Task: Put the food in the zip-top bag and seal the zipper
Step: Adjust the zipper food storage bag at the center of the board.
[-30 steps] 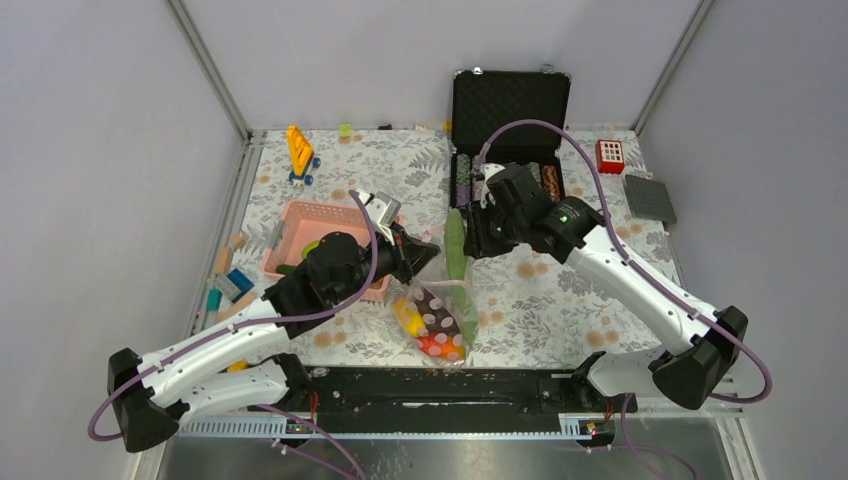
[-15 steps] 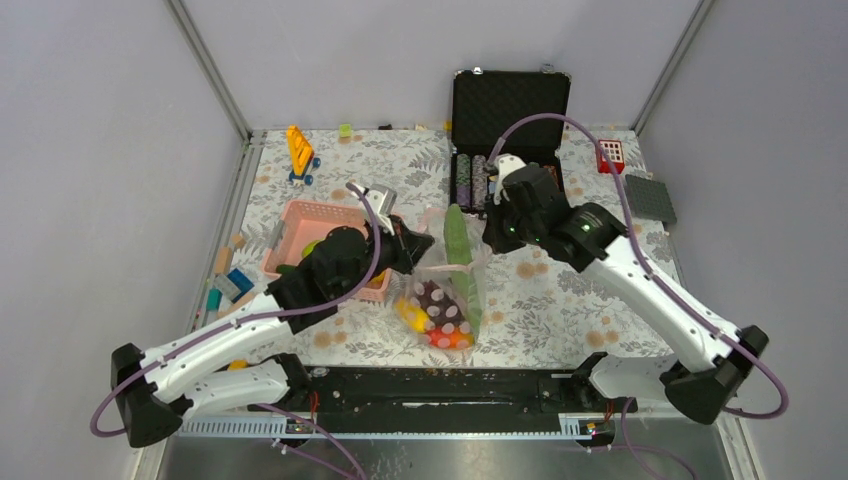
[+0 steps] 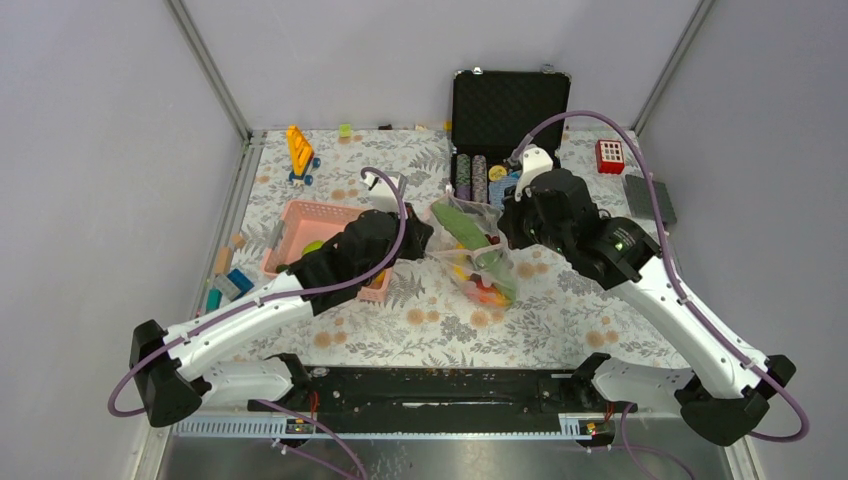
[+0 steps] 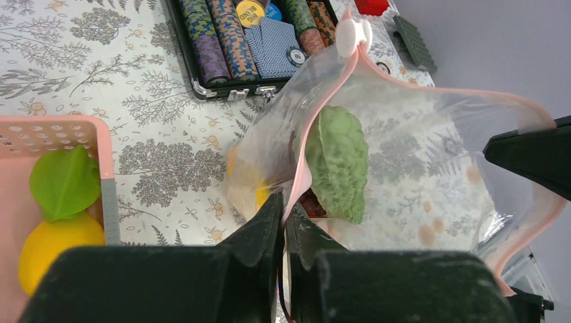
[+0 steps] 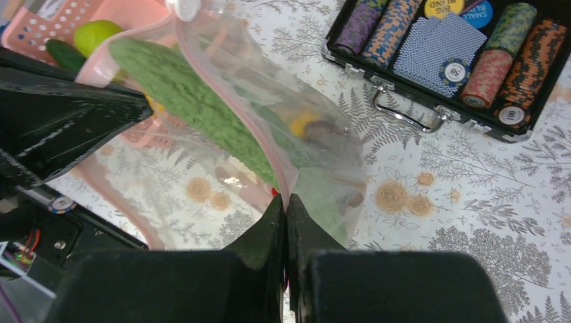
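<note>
**Bag unsealed, food partly inside**

The clear zip-top bag (image 3: 478,248) is stretched between the left claw (image 4: 284,205) and right claw (image 5: 286,200), each pinching its pink zipper (image 4: 340,81), whose sides gape apart. The bumpy green cucumber (image 4: 337,161) lies inside. A yellow citrus (image 4: 50,249) and green fruit (image 4: 64,182) sit in the pink basket (image 4: 104,168).

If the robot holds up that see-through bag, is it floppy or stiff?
Probably floppy: the bag wrinkles and sags between the left gripper and right gripper pinching its zipper. Likely bottom-heavy too, since the food bunches at its low end.
</note>
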`<state>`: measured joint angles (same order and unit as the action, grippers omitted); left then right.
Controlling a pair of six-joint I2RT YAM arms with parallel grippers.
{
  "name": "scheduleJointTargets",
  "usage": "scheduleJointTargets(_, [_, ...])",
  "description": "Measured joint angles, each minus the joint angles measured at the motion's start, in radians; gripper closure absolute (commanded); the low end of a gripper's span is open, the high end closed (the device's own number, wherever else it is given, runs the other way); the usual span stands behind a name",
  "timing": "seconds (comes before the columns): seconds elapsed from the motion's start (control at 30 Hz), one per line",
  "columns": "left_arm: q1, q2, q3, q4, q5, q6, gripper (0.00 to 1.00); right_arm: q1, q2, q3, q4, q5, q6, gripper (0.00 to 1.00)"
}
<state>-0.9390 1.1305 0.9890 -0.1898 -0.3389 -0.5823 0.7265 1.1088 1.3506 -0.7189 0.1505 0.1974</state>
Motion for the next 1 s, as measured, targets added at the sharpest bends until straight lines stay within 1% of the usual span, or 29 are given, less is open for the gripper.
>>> scheduleJointTargets(0.1, [0.000, 0.000, 0.000, -0.005, -0.020, -0.011, 0.99, 0.000, 0.010, -0.010, 0.008, 0.030, 0.002, 1.00])
scheduleJointTargets(0.17, [0.001, 0.000, 0.000, -0.006, -0.026, -0.015, 0.99, 0.000, 0.007, -0.021, 0.032, 0.039, 0.003, 1.00])
scheduleJointTargets(0.33, [0.002, 0.000, 0.006, -0.003, -0.028, -0.008, 0.99, 0.000, -0.080, -0.114, 0.150, -0.015, 0.002, 1.00])
scheduleJointTargets(0.43, [0.003, 0.000, 0.027, 0.007, -0.028, 0.010, 0.99, 0.000, -0.109, -0.138, 0.202, -0.045, 0.010, 1.00])
scheduleJointTargets(0.57, [0.005, 0.035, 0.105, 0.021, -0.019, 0.036, 1.00, -0.001, -0.084, -0.152, 0.285, -0.096, 0.040, 1.00])
scheduleJointTargets(0.67, [0.006, 0.116, 0.201, 0.031, 0.022, 0.054, 1.00, -0.001, -0.029, -0.154, 0.339, -0.153, 0.066, 1.00])
scheduleJointTargets(0.73, [0.007, 0.163, 0.235, 0.054, 0.062, 0.063, 1.00, -0.001, 0.003, -0.154, 0.352, -0.174, 0.074, 1.00])
scheduleJointTargets(0.83, [0.007, 0.202, 0.240, 0.066, 0.104, 0.077, 1.00, -0.001, 0.026, -0.154, 0.357, -0.179, 0.079, 1.00])
scheduleJointTargets(0.9, [0.007, 0.215, 0.240, 0.056, 0.103, 0.084, 1.00, -0.001, 0.021, -0.155, 0.351, -0.168, 0.079, 1.00])
scheduleJointTargets(1.0, [0.008, 0.217, 0.240, 0.018, 0.061, 0.087, 1.00, -0.001, -0.003, -0.155, 0.326, -0.116, 0.076, 1.00])
